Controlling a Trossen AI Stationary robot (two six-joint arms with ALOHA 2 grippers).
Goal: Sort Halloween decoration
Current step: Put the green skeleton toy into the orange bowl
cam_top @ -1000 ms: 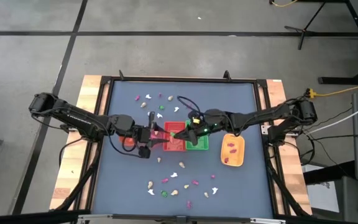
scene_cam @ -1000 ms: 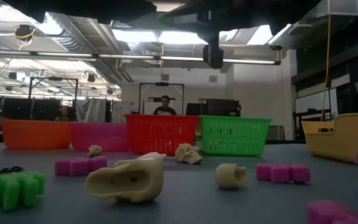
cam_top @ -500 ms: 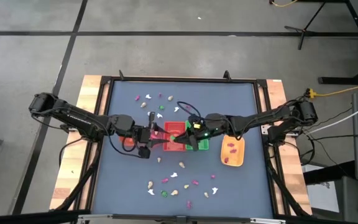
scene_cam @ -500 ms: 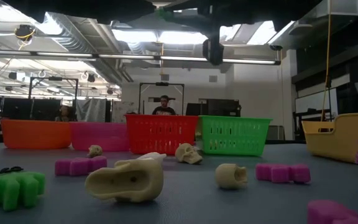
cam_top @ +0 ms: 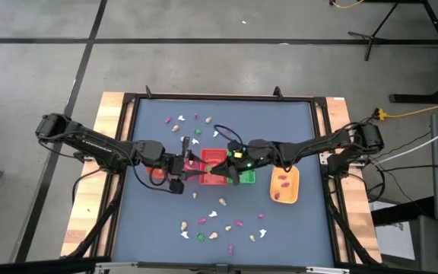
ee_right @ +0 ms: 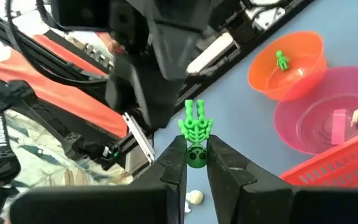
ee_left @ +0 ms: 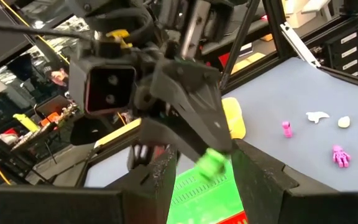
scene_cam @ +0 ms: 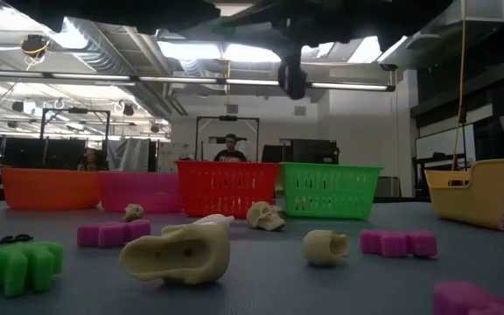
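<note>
My right gripper [ee_right: 196, 146] [cam_top: 217, 169] is shut on a small green skeleton trinket [ee_right: 195, 127] and hovers over the red tray [cam_top: 213, 160] at mid-table. My left gripper [ee_left: 205, 155] [cam_top: 196, 165] faces it from the left, open. The green trinket [ee_left: 213, 163] shows just beyond the left fingers, and I cannot tell whether they touch it. More decorations in pink, white, cream and green lie on the mat in a far group [cam_top: 182, 122] and a near group [cam_top: 219, 228]. A green figure [ee_right: 281, 60] lies in the orange bowl [ee_right: 303, 68]. My right gripper pinches the green skeleton's rounded head end [ee_right: 196, 159] between its two fingers. The ribbed body and legs [ee_right: 195, 124] stick out past the fingertips. The fingers come about level from the table's right. The trinket is lifted clear, above the trays.
The pink bowl [ee_right: 319, 134] holds a pink piece and a cream piece. The green tray [cam_top: 243, 175] stands beside the red one. The yellow tray [cam_top: 285, 185], farther right, holds pink pieces. In the low view a pink piece [scene_cam: 178, 252] lies nearest. People are in the room behind.
</note>
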